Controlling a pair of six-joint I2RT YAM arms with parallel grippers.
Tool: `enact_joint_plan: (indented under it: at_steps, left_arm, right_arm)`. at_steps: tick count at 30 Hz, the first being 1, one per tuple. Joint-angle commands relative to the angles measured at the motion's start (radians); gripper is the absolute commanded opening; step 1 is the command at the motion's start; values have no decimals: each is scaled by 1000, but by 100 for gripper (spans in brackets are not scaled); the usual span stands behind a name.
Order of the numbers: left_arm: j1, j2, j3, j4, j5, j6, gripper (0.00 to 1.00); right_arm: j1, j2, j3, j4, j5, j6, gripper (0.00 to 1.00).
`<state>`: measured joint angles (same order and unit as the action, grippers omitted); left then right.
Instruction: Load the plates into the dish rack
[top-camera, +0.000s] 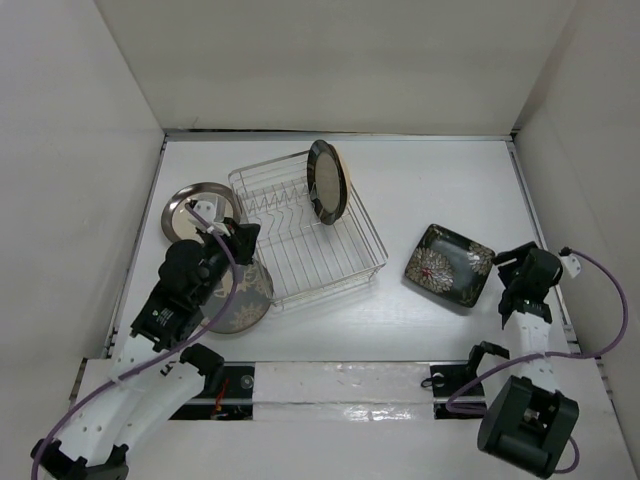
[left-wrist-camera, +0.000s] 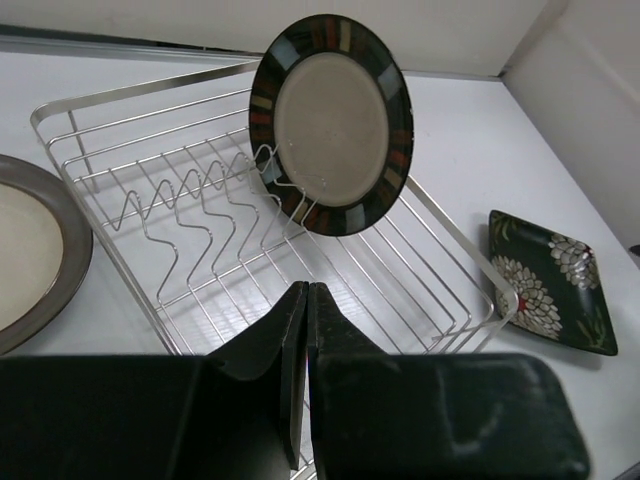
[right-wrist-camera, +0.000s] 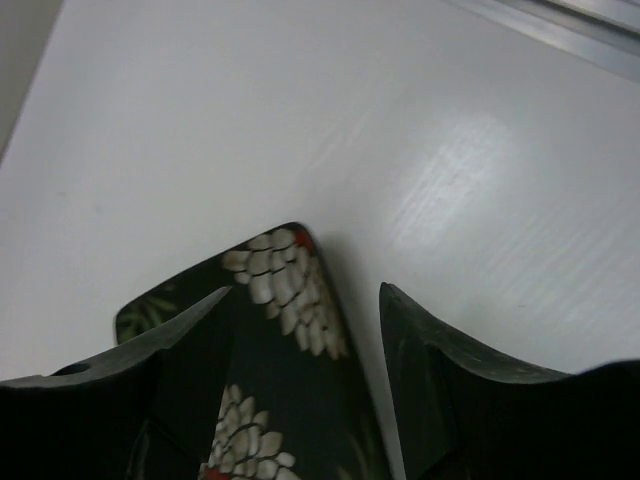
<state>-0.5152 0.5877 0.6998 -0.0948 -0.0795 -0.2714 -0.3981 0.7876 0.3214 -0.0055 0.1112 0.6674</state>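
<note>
The silver wire dish rack stands mid-table. One dark-rimmed plate stands upright in its prongs; it also shows in the left wrist view. A second dark-rimmed plate lies flat left of the rack. A grey patterned plate lies partly under my left arm. My left gripper is shut and empty over the rack's near left edge. The black floral plate lies flat on the right. My right gripper is open, its jaws near that plate's edge. The tan plate is partly hidden behind the upright plate.
White walls enclose the table on the left, back and right. The rack's raised wire side runs just ahead of my left fingers. A purple cable loops beside the right arm.
</note>
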Motion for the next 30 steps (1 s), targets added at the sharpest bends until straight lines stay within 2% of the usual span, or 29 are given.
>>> enact_joint_plan:
  at_steps: [1,7,11,15,18,21,24,25,27,29,30]
  left_arm:
    - [1,-43,18,53,61,-11,0]
    - [1,-81,12,56,73,-11,2]
    - [1,-86,17,55,73,-11,4]
    - [-8,-103,17,49,63,-8,6]
    - [-8,-117,18,47,49,-6,7]
    - [-8,-121,18,47,46,-6,7]
    - [-8,-115,18,47,46,-5,7]
    - [-8,-115,18,46,46,-3,7]
    - [-8,-115,18,46,44,-3,7]
    - [-8,-114,18,47,43,-5,7]
    - [-8,-111,17,46,43,-5,7]
  right_arm:
    - [-70,47,2,22,-154,-15,72]
    - [-102,156,50,-39,-391,-78,76]
    - [-102,214,34,-25,-432,-55,74]
    - [-102,384,60,-7,-469,-63,73]
    - [-102,433,73,-5,-476,-69,70]
    - [-102,447,70,-5,-458,-68,59]
    - [-102,450,64,29,-429,-63,36]
    - [-102,450,61,35,-420,-60,23]
    - [-102,447,56,42,-394,-57,10]
    - [-102,417,48,42,-374,-48,0]
    - [-102,397,41,44,-348,-37,0]
